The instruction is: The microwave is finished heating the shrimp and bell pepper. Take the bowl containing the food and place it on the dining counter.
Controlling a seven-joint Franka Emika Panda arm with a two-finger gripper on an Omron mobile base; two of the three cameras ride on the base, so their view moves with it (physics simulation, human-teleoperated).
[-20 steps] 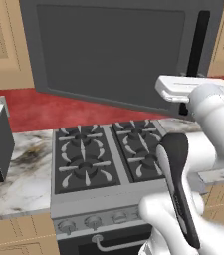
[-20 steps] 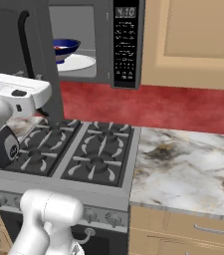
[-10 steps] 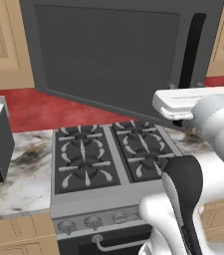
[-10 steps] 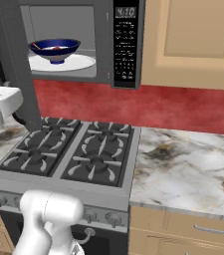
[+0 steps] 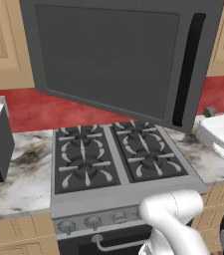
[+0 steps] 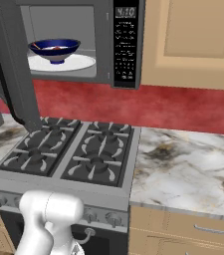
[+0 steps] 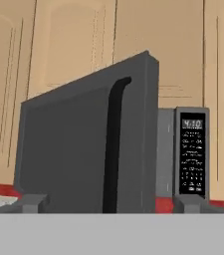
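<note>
One microwave (image 6: 83, 40), boxy, matte dark grey, door (image 5: 118, 55) swung wide with black bar handle (image 5: 185, 69). Inside on white round turntable (image 6: 63, 63): glossy blue bowl (image 6: 55, 49), white within, holding something small and reddish, too small to name. Below, four-burner black stove (image 6: 68, 152) between veined marble tops (image 6: 188, 164). Gripper (image 7: 111, 201) spread wide, tips flanking door's lower edge, bowl well beyond behind the door.
</note>
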